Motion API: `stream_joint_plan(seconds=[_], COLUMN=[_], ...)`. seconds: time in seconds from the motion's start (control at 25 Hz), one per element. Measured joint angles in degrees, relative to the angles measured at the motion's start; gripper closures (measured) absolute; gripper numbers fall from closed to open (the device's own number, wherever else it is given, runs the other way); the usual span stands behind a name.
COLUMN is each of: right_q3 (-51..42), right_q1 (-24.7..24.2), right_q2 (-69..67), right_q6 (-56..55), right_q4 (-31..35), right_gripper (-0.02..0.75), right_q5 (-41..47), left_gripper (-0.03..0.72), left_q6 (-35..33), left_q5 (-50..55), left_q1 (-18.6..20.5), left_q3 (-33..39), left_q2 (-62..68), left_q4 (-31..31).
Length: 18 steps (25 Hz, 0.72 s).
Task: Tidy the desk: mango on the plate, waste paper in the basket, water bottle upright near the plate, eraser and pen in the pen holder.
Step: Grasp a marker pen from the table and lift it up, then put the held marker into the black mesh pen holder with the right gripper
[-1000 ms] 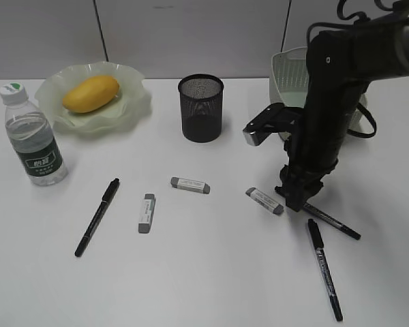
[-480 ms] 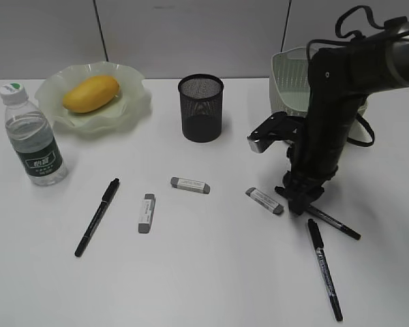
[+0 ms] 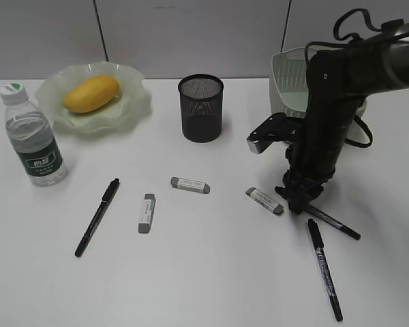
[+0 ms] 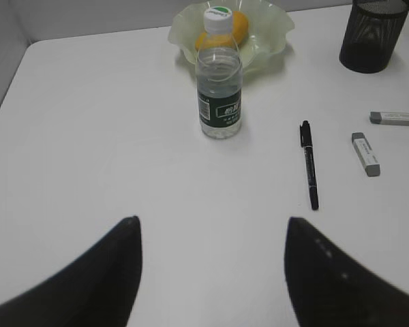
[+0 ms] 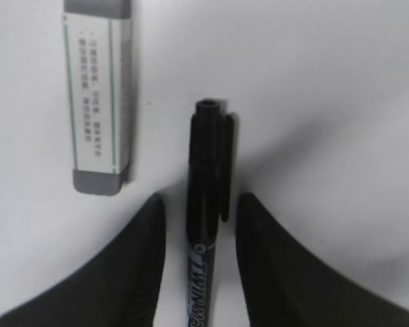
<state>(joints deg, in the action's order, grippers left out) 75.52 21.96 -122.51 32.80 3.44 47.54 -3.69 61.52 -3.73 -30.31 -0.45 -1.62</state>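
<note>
Here, right arm bent down, fingers [image 5: 150, 266] narrowly astride pen [image 5: 206, 204] — left fingers [image 4: 123, 272] wide.

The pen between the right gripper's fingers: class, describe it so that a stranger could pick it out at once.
Find the green basket at the desk's right rear; the black arm descends before it. The pen lies on the desk between the right gripper fingers, its cap nearest the rightmost eraser. The other pens lie untouched.
</note>
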Motion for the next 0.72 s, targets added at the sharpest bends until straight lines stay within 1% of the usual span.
stream_joint_plan(seconds=[0.08,0.16,0.2,0.28,0.32,0.52,0.72], right_q3=[0.1,0.2,0.3,0.4,0.4,0.3,0.6], right_q1=[0.0,0.0,0.0,0.0,0.0,0.0,0.1], right_q2=[-0.1,-0.1,-0.2,-0.2,-0.2,2.3,11.7], right_q6=[0.0,-0.3,-0.8,-1.7,-2.1,-4.2,-4.8], right_q4=[-0.1,-0.1,-0.2,-0.2,-0.1,-0.1,1.7], right_gripper=[0.439,0.463,0.486,0.578,0.601,0.6,0.6], right_q5=[0.1,0.2,0.2,0.5,0.3,1.6,0.1], left_gripper=[0.19,0.19,0.19,0.19,0.19,0.19,0.19], left_q6=[0.0,0.0,0.0,0.0,0.0,0.0,0.0], left_q5=[0.0,0.0,0.0,0.0,0.0,0.0,0.0], left_q1=[0.0,0.0,0.0,0.0,0.0,0.0,0.0], left_q3=[0.0,0.0,0.0,0.0,0.0,0.0,0.0], left_q2=[0.0,0.0,0.0,0.0,0.0,0.0,0.0], left_q4=[0.0,0.0,0.0,0.0,0.0,0.0,0.0])
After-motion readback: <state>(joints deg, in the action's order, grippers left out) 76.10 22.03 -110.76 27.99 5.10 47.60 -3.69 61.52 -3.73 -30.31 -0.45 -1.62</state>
